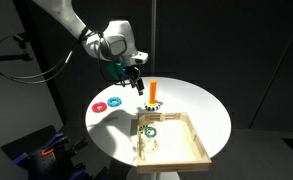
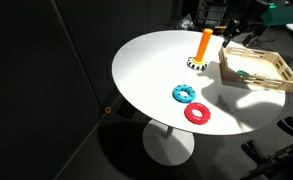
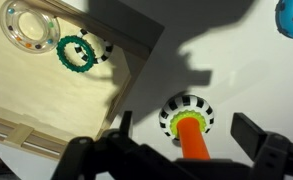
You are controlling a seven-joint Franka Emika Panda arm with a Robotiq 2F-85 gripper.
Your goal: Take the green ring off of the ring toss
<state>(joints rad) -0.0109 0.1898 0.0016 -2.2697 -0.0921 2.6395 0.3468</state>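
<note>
Orange peg of the ring toss (image 1: 153,95) stands upright on its small black-and-white base in an exterior view, near the middle of the white round table (image 1: 204,106). Your gripper (image 1: 137,84) hangs just beside the top of the peg, on the arm's side. You can't read the jaws from here. Red ring (image 1: 99,105) and blue ring (image 1: 114,101) lie flat, close together and well apart from the peg. Wooden tray (image 1: 198,138) sits near the table's edge, with a green ring (image 1: 151,128) on its floor at the end nearest the peg.

In an exterior view, the ring toss (image 2: 205,45) stands between the tray (image 2: 258,80) and the two loose rings. Blue (image 2: 183,93) and red (image 2: 197,113) touch or nearly touch. Your gripper is in view near the top edge.

Wrist view: you look down along the peg (image 3: 192,142). Fingers (image 3: 248,130) are spread wide, released, one on each side of the peg and neither touching it. A lime band (image 3: 169,122) circles the peg's foot inside the striped base; whether it is a loose ring or part of the base, you can't tell. The dark green ring (image 3: 76,52) lies flat in the tray, off the peg, just beside a clear beaded ring (image 3: 31,28) and against a small striped piece (image 3: 103,52).
</note>
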